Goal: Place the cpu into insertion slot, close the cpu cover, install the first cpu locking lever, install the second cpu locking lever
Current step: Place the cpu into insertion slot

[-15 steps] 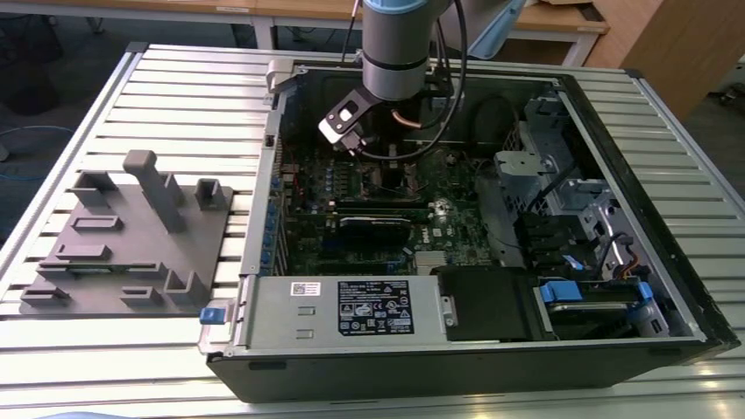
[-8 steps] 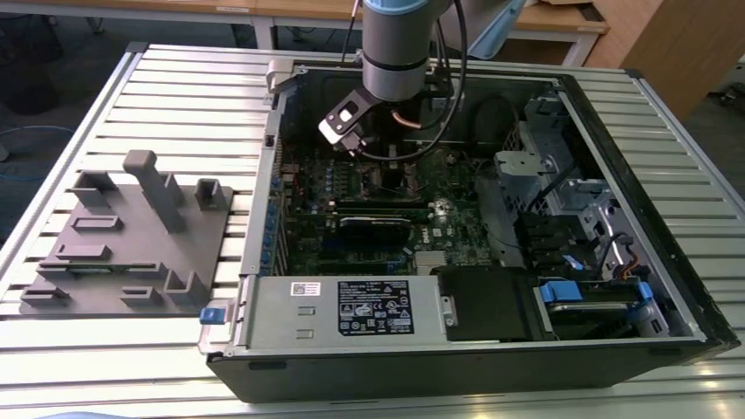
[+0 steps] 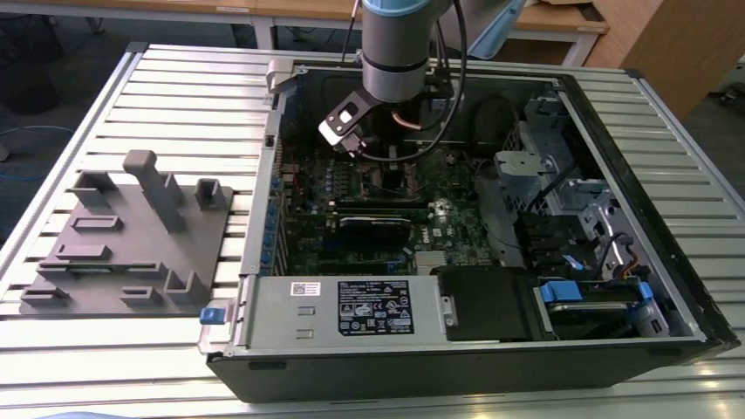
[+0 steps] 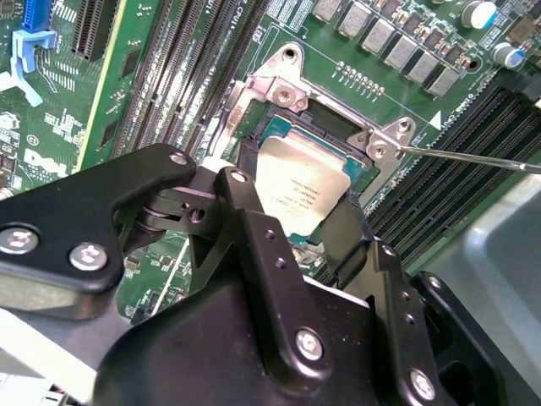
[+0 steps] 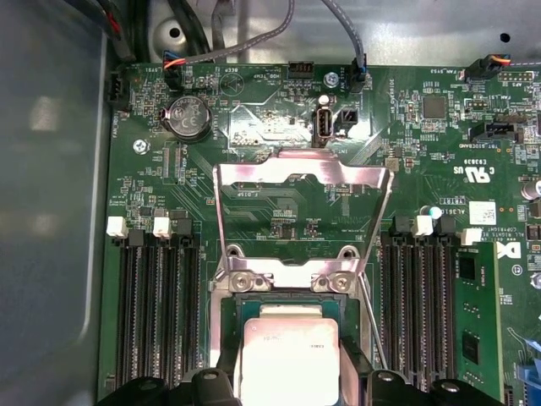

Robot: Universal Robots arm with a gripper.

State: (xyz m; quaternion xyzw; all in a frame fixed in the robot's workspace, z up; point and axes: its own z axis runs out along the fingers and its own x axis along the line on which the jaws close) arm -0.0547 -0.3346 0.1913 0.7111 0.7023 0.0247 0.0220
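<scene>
The cpu (image 4: 297, 188) is a silver-grey square chip held level between my black fingers (image 4: 245, 211), right at the insertion slot (image 4: 279, 131). I cannot tell whether it is seated or just above. My gripper (image 5: 289, 385) is shut on its two opposite edges. In the first wrist view the cpu (image 5: 289, 351) lies over the slot (image 5: 287, 303), and the cpu cover (image 5: 301, 173) stands swung open behind it. A thin locking lever (image 4: 473, 158) sticks out free beside the socket, also seen as lever (image 5: 372, 326). In the exterior view my gripper (image 3: 390, 155) reaches down inside the computer case.
Long black memory slots (image 5: 156, 313) flank the socket on both sides. Cables (image 3: 448, 105) hang beside the arm. The case walls (image 3: 605, 148), drive cages and power supply (image 3: 349, 305) hem the board in. A grey fixture block (image 3: 128, 244) lies at the exterior view's left.
</scene>
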